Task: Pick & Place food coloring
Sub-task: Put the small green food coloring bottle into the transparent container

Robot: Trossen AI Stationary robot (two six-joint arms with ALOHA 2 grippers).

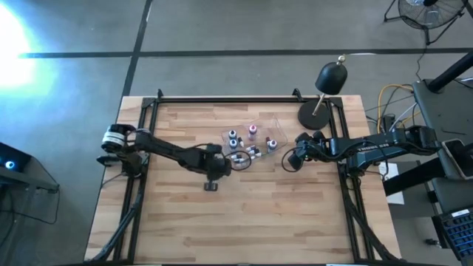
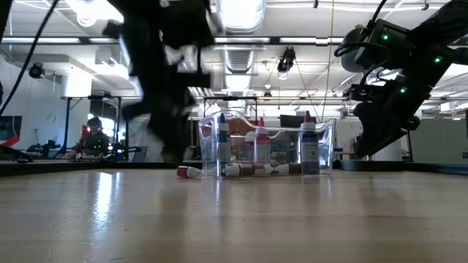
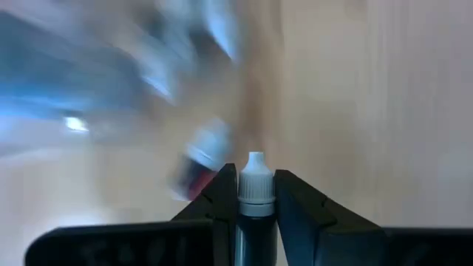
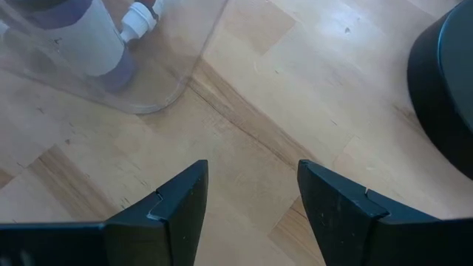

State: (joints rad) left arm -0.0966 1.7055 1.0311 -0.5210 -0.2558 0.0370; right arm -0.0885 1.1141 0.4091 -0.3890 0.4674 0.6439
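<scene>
Now the left gripper point(image 3: 256, 207) pinches one white-capped food coloring bottle point(image 3: 256, 181) between its fingers, near the clear tray point(image 2: 325, 135).

Several bottles stand inside the tray (three show in the low view), while some lie on the table point(image 1: 259, 222) beside it, so I judge the task is partly done. The right gripper point(image 4: 251, 203) waits open by the tray's other side, holding nothing.

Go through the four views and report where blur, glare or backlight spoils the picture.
High view: strong glare at the top-left corner over the floor, table evenly lit. Low view: ceiling lights backlight the arms into silhouettes, and the left arm is smeared. Left wrist view: background heavily blurred, only the white-capped bottle between the left gripper fingers is sharp. Right wrist view: crisp, with the right gripper over bare wood.
</scene>
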